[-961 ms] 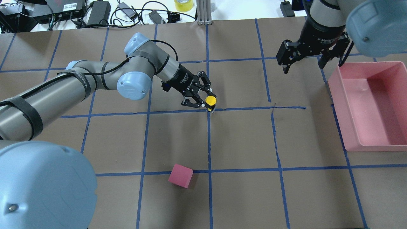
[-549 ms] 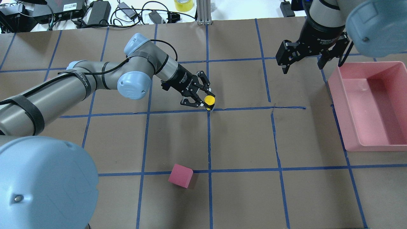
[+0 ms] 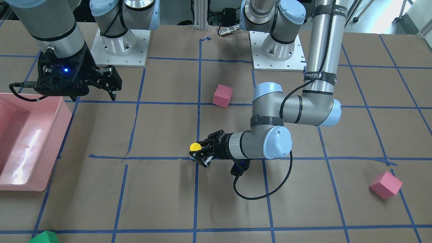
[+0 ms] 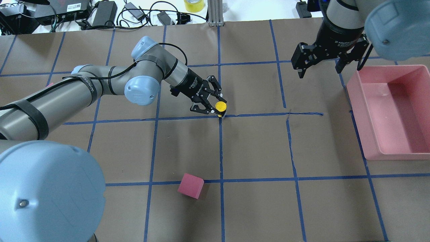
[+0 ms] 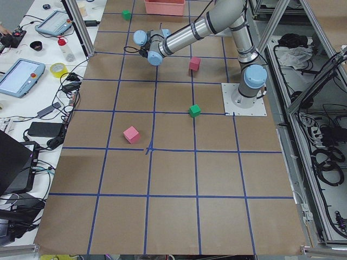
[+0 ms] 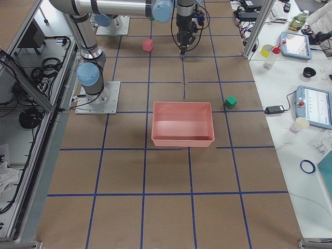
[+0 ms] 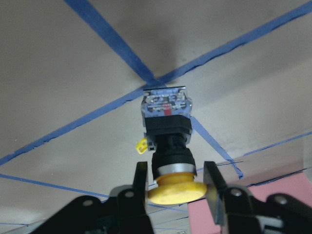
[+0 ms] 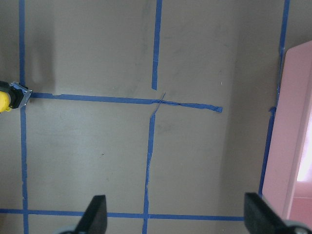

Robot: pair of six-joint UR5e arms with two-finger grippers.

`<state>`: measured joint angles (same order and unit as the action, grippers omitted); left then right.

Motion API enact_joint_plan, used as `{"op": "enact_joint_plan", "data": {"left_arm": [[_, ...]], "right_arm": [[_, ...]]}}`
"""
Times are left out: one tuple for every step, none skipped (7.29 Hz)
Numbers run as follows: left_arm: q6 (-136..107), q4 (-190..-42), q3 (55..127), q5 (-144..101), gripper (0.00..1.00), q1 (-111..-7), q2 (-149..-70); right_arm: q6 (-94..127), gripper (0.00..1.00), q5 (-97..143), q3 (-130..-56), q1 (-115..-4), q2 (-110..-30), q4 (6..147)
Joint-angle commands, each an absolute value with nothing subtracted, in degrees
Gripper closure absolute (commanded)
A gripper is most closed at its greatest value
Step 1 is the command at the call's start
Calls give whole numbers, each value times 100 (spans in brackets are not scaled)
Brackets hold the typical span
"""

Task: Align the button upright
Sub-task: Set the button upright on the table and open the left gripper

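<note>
My left gripper [image 7: 175,171], bottom centre of the wrist view, is clamped on the button [image 7: 168,127] just under its yellow cap, base at the tape crossing [image 7: 151,82], I reckon to stand it cap-up; right gripper [image 4: 319,70], overhead's upper right, hangs spread wide, empty, near the pink bin [image 4: 356,114]
</note>
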<state>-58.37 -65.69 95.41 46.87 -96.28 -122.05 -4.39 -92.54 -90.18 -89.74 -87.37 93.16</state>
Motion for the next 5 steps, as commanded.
{"op": "enact_joint_plan", "data": {"left_arm": [[-5827,-6565,9536,4676,0,-9624,-12199],[-5810,-6565,9519,4693,0,-9624,-12086],[-5644,-6557,9405,4920,0,-9581,-11937],[-5234,-6574,9291,5618,0,-9510,-11744],[-4829,-6670,9325,5782,0,-9518,-11481]], "right_arm": [[-439,0,-9246,-9018,-8974,-8736,9316],[-439,0,-9255,-9018,-8974,-8736,9316],[-439,0,-9255,-9018,-8974,-8736,9316],[-439,0,-9255,-9018,-8974,-8736,9316],[-439,0,-9255,-9018,-8974,-8736,9316]]}}
